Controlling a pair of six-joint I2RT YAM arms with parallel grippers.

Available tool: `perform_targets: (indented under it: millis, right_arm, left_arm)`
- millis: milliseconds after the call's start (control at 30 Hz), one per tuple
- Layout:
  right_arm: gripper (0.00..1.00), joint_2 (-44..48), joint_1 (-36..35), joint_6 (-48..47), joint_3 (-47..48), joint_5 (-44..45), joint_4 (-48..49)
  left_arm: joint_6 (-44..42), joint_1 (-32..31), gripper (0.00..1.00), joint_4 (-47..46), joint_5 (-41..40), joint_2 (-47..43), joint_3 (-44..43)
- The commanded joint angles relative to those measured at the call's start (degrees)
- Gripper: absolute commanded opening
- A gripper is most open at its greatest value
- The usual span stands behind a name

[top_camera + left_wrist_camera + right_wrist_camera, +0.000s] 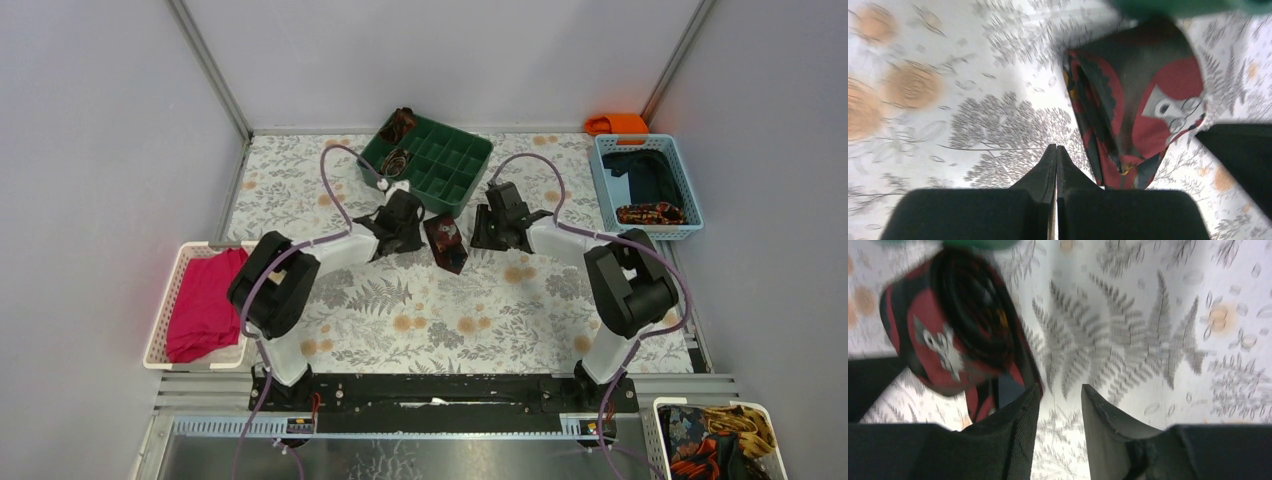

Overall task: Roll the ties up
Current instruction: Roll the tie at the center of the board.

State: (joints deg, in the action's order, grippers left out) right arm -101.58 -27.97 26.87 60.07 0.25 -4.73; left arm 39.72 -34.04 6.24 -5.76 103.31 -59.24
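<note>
Mid-worktop (420, 320), part-coiled tie (446, 242) just off near corner of green tray (440, 160), left gripper (1056, 150) beside it closed on nothing, right gripper (1060, 390) half-open, empty, floral surface spreading toward near edge

Rolled ties, three: table tie (446, 241), tray tie (399, 124), second tray tie (396, 160). One unrolled tie (650, 212). One green tray (458, 165). Three baskets: white basket (160, 310), blue basket (597, 175), corner basket (662, 406). One pink cloth (205, 300). One navy cloth (648, 175). Two grippers: left gripper (1055, 152), right gripper (1060, 392).
</note>
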Motion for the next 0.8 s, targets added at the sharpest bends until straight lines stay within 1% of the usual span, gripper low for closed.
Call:
perform_targets:
  millis: [0,67,133,233,267,400,433,500,600,633,700,767]
  right_arm:
    - [0.45,8.2,0.2,1.4,-5.8,-5.6,2.1]
    - [0.45,10.4,-0.2,1.0,-7.7,-7.4,2.3]
    - [0.41,12.4,-1.1,0.7,-8.7,-7.8,1.3]
    - [0.33,13.6,-2.9,0.6,-9.3,-10.7,1.3]
    - [0.28,13.4,-3.5,0.9,-9.2,-12.2,1.9]
    - [0.17,10.0,-6.8,2.3,-7.8,-14.6,4.1]
    - [0.16,8.5,-7.9,2.4,-7.0,-14.5,4.2]
    - [0.12,5.4,-10.0,2.2,-5.0,-14.5,4.3]
    - [0.11,1.7,-10.8,3.0,-3.5,-12.7,4.3]
    - [0.10,0.9,-10.8,3.1,-3.1,-11.4,5.6]
    - [0.08,-0.6,-10.8,2.8,-2.3,-8.6,5.1]
    - [0.07,-2.2,-10.8,1.8,-1.3,-5.6,2.0]
  left_arm:
    - [-3.6,4.5,0.00,3.0,-5.0,-4.1,-4.9]
    - [-4.1,7.1,0.00,3.3,-3.6,-2.7,-7.4]
    - [-4.7,9.6,0.00,2.4,-1.0,-0.3,-10.2]
    - [-5.3,11.8,0.00,0.5,2.4,3.8,-14.3]
    - [-5.4,12.3,0.00,-1.0,3.7,5.5,-15.1]
    - [-5.1,12.8,0.00,-2.2,5.5,9.6,-18.1]
    - [-4.9,12.8,0.00,-2.8,7.3,10.4,-18.2]
    - [-4.4,12.8,0.00,-4.1,7.9,11.0,-17.8]
    - [-4.1,12.8,0.00,-6.0,8.8,11.2,-16.5]
    - [-4.2,12.8,0.00,-6.1,9.2,11.2,-16.1]
    - [-4.4,12.8,0.00,-7.4,9.9,11.3,-15.8]
    - [-4.4,12.8,0.00,-7.8,10.1,11.3,-15.7]
